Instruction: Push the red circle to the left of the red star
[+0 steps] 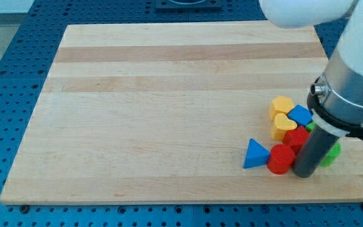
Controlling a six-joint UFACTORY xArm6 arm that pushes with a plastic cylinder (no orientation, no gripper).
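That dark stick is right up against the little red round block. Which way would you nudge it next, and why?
Probably a short push toward the view's left. My tip sits against the right side of the red circle, and the red star lies just above and right of it. The blue triangle touches the circle's left, so it would likely slide along.

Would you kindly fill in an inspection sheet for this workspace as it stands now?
Surface: wooden board, blocks bunched near the view's bottom right corner.
Job's things: red circle at the cluster's lower edge; red star just above and right of it, partly hidden by the rod.
Clutter: blue triangle touching the circle's left side; two yellow blocks, a blue block, a green block behind the rod.
Hand: none fitted; my tip sits against the circle's right side.
Cables: nothing seen.
Surroundings: blue perforated table around the board.
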